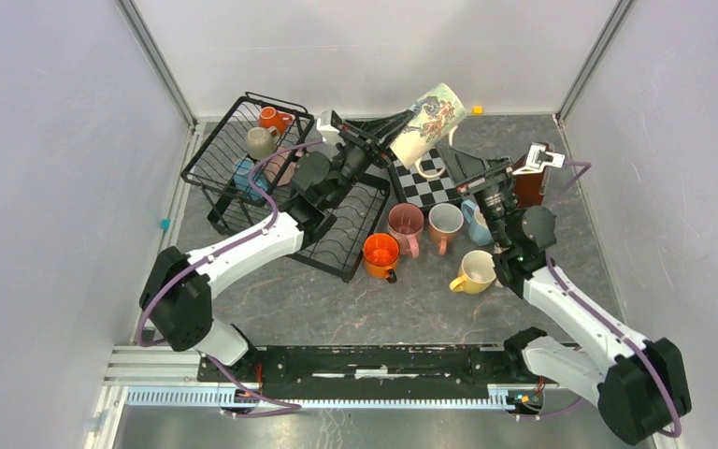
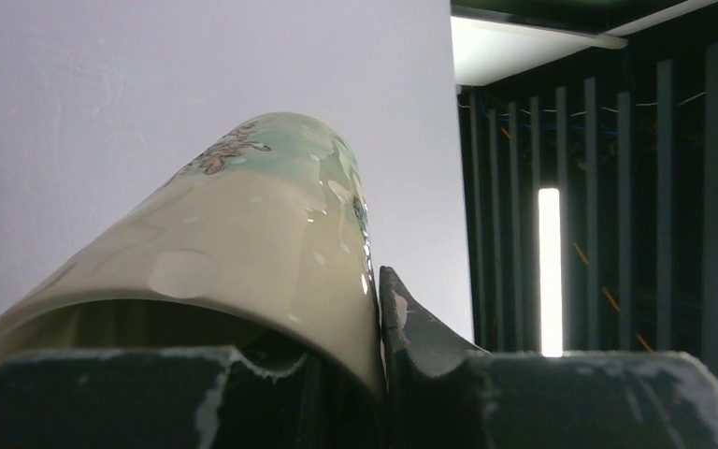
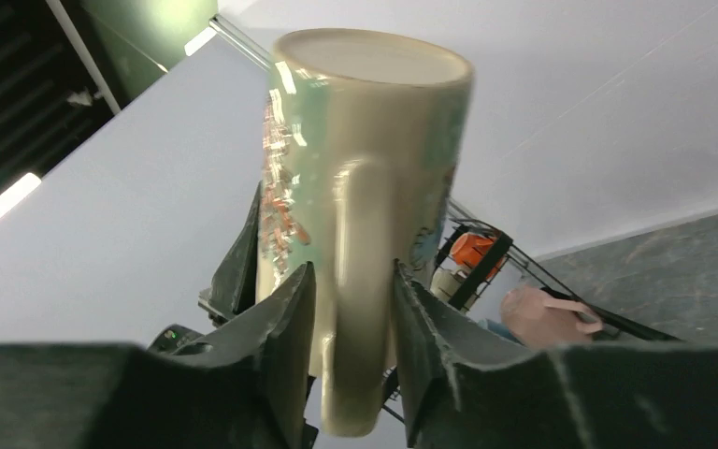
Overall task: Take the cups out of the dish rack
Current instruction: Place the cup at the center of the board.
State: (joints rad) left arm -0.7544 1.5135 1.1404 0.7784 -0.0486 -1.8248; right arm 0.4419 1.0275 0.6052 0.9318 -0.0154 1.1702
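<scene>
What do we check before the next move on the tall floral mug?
1. Grip of left gripper on the tall mug wall: ok.
2. Grip of right gripper around the handle: not ok, the fingers flank it closely.
3. Mug lifted off the dish rack: ok.
4. Bare table for set-down: ok.
5. Rack emptied: not ok, the orange cup and others are inside.

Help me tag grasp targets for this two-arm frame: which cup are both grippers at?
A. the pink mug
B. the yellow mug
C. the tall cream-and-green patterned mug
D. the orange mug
C: the left gripper pinches the tall patterned mug at its open end, and the right gripper is opening around that mug's handle.
</scene>
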